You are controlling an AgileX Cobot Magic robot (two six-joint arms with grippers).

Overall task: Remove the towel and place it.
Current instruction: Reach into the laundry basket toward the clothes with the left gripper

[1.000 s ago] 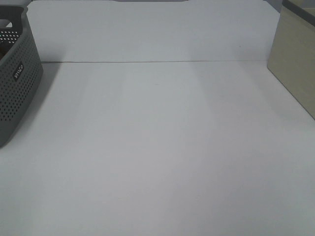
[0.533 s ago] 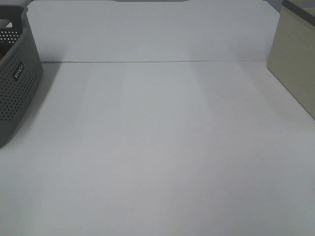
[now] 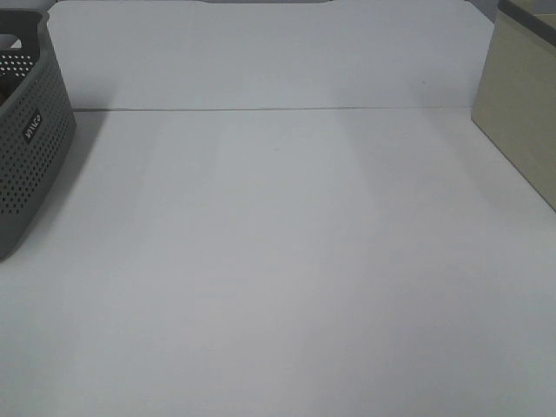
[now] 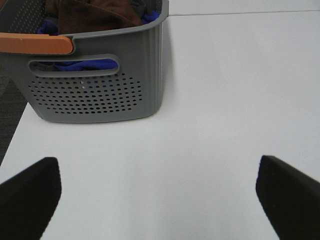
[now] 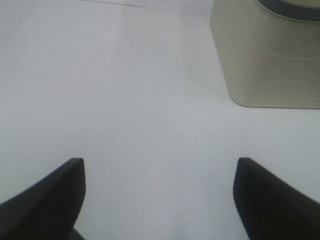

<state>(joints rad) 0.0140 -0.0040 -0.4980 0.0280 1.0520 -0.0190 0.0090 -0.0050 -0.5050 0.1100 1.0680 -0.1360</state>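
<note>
The dark brown towel lies bunched inside the grey perforated basket, on top of blue cloth. The basket has an orange handle. Its side also shows at the left edge of the exterior high view, where the towel is hidden. My left gripper is open and empty above the white table, a short way in front of the basket. My right gripper is open and empty above the table, near the beige bin. Neither gripper shows in the exterior high view.
A beige bin stands at the right edge of the white table. A white backboard closes the far side. The table's left edge and dark floor lie beside the basket.
</note>
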